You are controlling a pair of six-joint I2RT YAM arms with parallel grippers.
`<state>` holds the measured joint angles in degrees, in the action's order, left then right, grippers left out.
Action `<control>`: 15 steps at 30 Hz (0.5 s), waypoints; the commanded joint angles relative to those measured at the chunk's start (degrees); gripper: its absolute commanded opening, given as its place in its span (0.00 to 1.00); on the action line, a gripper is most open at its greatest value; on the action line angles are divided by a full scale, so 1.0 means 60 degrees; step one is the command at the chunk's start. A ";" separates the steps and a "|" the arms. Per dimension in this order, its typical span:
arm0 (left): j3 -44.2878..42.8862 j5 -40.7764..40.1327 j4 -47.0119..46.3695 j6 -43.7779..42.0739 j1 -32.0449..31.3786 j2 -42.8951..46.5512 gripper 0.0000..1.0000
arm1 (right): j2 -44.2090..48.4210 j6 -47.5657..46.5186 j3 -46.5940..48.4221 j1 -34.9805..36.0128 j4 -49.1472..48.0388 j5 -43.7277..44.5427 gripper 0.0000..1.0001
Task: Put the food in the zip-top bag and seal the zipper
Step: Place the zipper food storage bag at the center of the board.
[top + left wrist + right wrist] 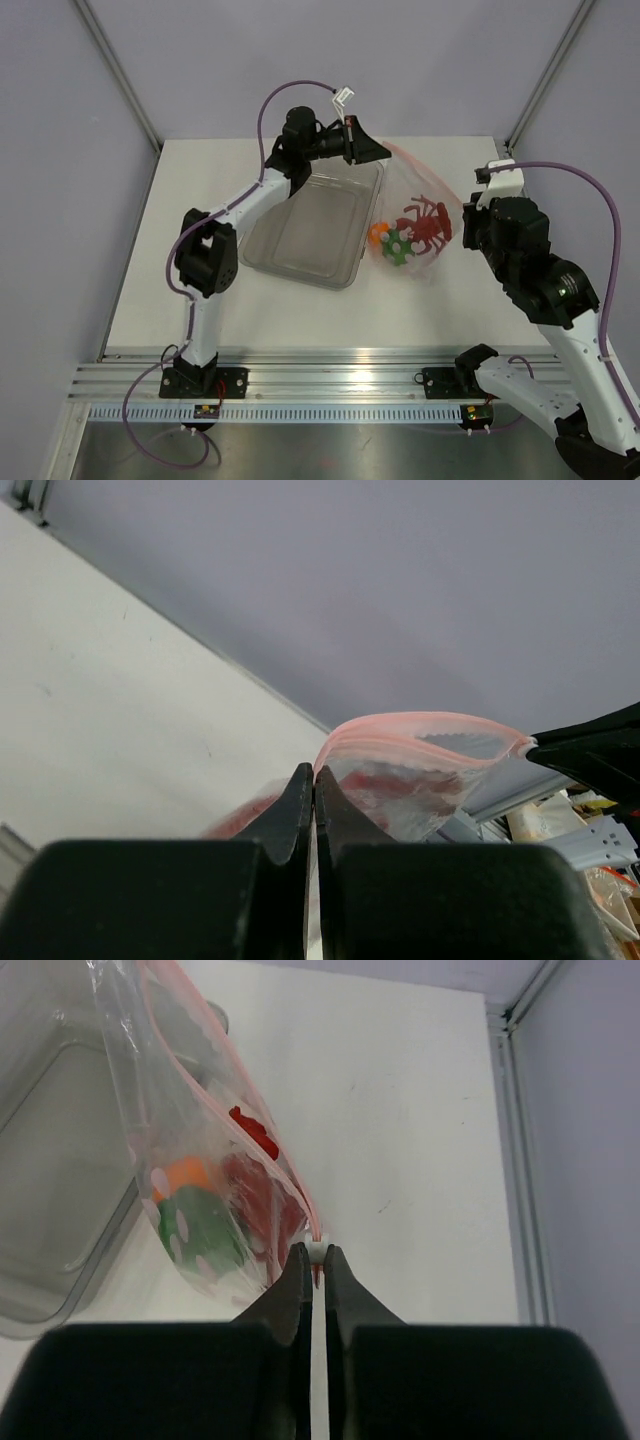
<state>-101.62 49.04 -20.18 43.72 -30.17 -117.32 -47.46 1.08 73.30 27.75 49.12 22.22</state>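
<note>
Bag loaded, mouth stretched between your two claws.
Your left gripper (314,780) pinched one end of the zipper (420,720) and your right gripper (315,1256) the other. The zip-top bag (410,185) sagged beside the tray (300,235), food (428,225) inside. You needed even tension to seal it.

A clear tray (300,230) is filling the table's (330,320) centre, and the bag (410,190) is hanging taut just right of it, barring the upper middle; bare tabletop is lying open lower centre and far left.
</note>
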 commanded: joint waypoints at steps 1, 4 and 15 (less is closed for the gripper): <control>-0.2144 0.0469 -0.1103 0.1089 -0.0024 -0.1125 0.00 | -0.0044 -0.0485 0.0600 0.0048 -0.1360 0.1922 0.00; -0.4283 0.0543 -0.0972 0.1383 -0.0069 -0.2312 0.00 | -0.0087 -0.0838 0.0936 0.0034 -0.1596 0.1747 0.00; -0.3149 0.0074 -0.2565 0.2875 0.1072 -0.1674 0.95 | -0.0321 -0.1046 0.0368 0.0034 -0.0644 -0.3945 0.55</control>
<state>-125.40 50.15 -26.20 54.74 -28.71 -132.49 -48.90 -4.73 77.06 27.75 43.64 14.90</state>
